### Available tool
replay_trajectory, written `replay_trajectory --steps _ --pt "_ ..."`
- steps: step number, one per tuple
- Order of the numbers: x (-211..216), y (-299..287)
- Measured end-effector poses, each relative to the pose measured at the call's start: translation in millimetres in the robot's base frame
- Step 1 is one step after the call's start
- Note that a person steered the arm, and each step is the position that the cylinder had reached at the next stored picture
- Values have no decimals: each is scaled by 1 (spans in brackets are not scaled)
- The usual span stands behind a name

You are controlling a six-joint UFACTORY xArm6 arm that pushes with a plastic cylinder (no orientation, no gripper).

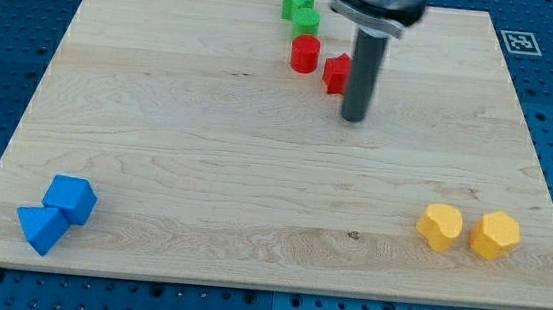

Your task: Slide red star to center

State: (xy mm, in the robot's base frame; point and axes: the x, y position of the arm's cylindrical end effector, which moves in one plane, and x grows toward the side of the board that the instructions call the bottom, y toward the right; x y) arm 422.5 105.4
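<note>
Wooden surface (255,173) with eight blocks, seen from above. Our arm carries no fingers, only a dark rod; our tip (354,119) rests on the surface just to the view's right of, and slightly below, the red star (336,72), whose right side the rod partly hides, so we cannot tell whether the two are touching. The red star lies near the view's top, above the middle of the surface, with a red cylinder (304,53) just to its left and a green star (296,0) and a second green block (306,20) beyond that. We judge that the tip stands on the wrong side for a push toward the centre: it would need to be above the star. Two blue blocks (70,197) (41,228) occupy the view's bottom left, two yellow blocks (440,227) (494,234) the bottom right, well apart from the path.
</note>
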Motion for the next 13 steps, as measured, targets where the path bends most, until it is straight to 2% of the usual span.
replay_trajectory --steps 1,2,4,5,8,10,11,13 --pt "-14 58" --pt "-86 95" --pt "-192 132" --pt "-231 154" --pt "-228 154" --pt "-97 91" --pt "-84 83" --pt "-82 -13"
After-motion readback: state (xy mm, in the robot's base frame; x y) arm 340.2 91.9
